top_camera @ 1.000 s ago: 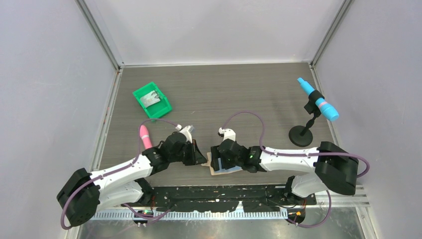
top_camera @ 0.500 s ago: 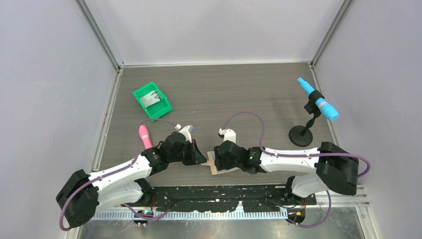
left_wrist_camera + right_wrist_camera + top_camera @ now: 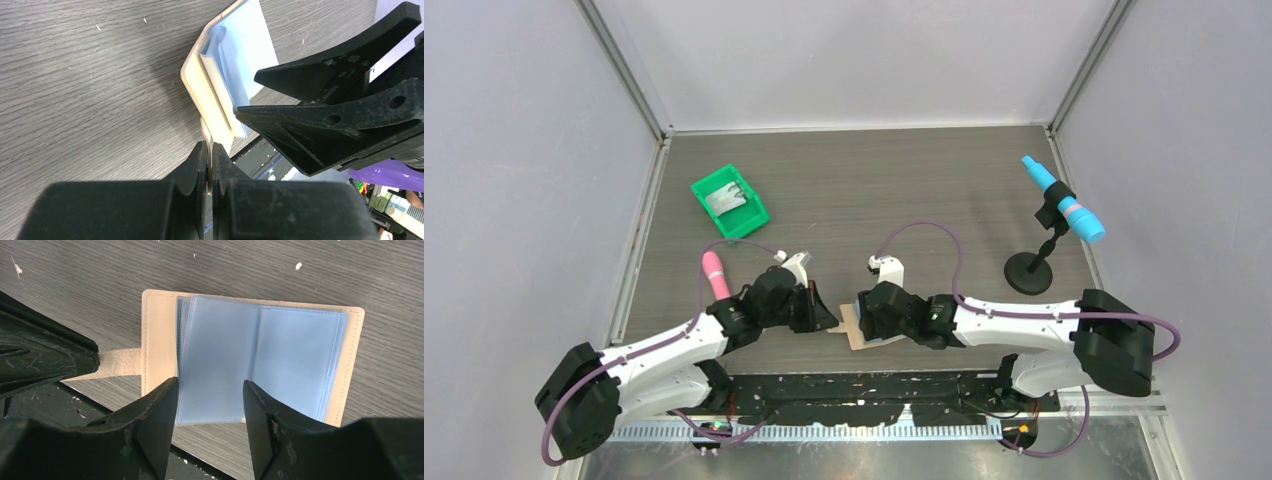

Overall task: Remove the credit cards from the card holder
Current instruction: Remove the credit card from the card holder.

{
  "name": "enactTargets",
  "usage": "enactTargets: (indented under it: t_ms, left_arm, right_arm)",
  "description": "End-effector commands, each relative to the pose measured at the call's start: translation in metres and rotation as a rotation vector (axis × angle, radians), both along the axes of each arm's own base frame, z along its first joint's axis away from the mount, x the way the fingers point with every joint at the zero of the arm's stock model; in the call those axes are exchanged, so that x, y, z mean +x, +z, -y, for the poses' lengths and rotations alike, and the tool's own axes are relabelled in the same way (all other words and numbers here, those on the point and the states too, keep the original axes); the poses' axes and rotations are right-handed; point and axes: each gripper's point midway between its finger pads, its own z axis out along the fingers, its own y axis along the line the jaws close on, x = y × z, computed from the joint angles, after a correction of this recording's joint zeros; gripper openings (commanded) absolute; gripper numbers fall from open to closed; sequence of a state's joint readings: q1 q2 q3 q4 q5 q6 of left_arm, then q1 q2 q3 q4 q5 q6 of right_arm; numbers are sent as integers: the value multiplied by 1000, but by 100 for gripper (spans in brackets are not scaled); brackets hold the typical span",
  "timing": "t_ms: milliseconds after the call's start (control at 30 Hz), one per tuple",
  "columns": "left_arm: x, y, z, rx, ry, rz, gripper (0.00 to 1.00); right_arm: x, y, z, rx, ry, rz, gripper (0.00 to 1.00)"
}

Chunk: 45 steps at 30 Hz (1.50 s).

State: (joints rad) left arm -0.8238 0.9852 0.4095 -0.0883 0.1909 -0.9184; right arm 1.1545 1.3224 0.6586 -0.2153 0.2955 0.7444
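Observation:
The card holder (image 3: 156, 335) lies open near the table's front edge, tan with two plain blue inner panels (image 3: 255, 355). It also shows in the top view (image 3: 856, 332). My left gripper (image 3: 210, 150) is shut on its small strap tab (image 3: 120, 363). My right gripper (image 3: 210, 395) is open, its jaws standing either side of the left blue panel's near edge, low over it. A second pale blue layer (image 3: 180, 325) peeks out behind that panel. No credit card with printed marks shows.
A green bin (image 3: 729, 203) holding a grey item stands at the back left. A pink object (image 3: 715, 274) lies by the left arm. A blue tool (image 3: 1064, 212) on a black stand (image 3: 1028, 272) is at the right. The table's front edge is just below the holder.
My right gripper has shifted a little right over the holder, covering the blue panels in the top view. The left gripper has kept its hold on the strap tab.

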Motion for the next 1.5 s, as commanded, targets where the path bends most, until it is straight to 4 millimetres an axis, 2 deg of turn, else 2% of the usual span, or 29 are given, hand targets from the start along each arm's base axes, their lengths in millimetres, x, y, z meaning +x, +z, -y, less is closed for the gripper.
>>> enactTargets:
  t_ms: [0, 467, 533, 700, 800, 933, 1000, 1067, 1167, 1467]
  left_arm:
    - [0, 3, 0, -9, 7, 12, 0]
    - [1, -6, -6, 33, 17, 11, 0]
    - [2, -7, -9, 49, 21, 18, 0]
    - [2, -4, -10, 54, 16, 28, 0]
    - [0, 1, -7, 28, 5, 33, 0]
    - [-1, 5, -5, 8, -5, 33, 0]
    - [-1, 6, -3, 0, -11, 31, 0]
    - [-2, 8, 0, -12, -17, 30, 0]
    - [-2, 10, 1, -23, -19, 27, 0]
    - [-2, 13, 2, -36, -19, 33, 0]
  right_arm:
    - [11, 19, 4, 11, -51, 56, 57]
    - [14, 26, 22, -19, -93, 85, 57]
    - [15, 24, 29, -44, -107, 90, 57]
    - [22, 15, 64, -135, -185, 101, 57]
    - [23, 20, 75, -143, -200, 100, 57]
    - [25, 54, 60, -59, -152, 131, 57]
    - [25, 69, 43, 9, -90, 157, 58]
    - [21, 76, 25, 72, -21, 156, 60]
    - [19, 76, 6, 122, 27, 149, 62]
    - [11, 34, -23, 54, 96, 80, 68]
